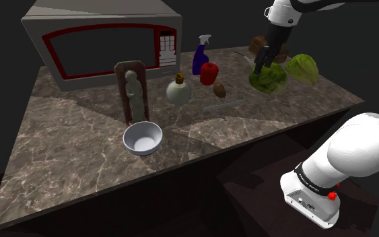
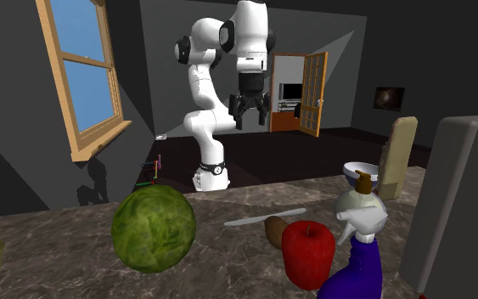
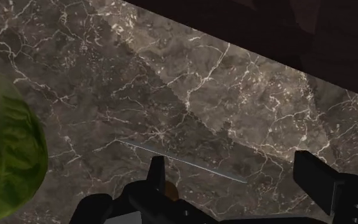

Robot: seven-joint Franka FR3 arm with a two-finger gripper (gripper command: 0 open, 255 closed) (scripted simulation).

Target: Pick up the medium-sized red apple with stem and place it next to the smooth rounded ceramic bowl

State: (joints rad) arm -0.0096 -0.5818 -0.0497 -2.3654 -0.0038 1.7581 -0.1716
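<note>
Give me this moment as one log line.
phase pre-grasp | gripper open, empty, above counter | red apple on counter, ungrasped | white bowl on counter

I work over a dark marble counter veined in white. Far on the shoulder view's left stands a microwave. Nearer is an upright panel bearing a pale figure, and a white bowl sits just in front of it. Toward the middle sit a round corked flask, a blue spray bottle, a red apple, a small brown lump and a thin pale strip. Two green leafy heads lie at the shoulder view's right.
</note>
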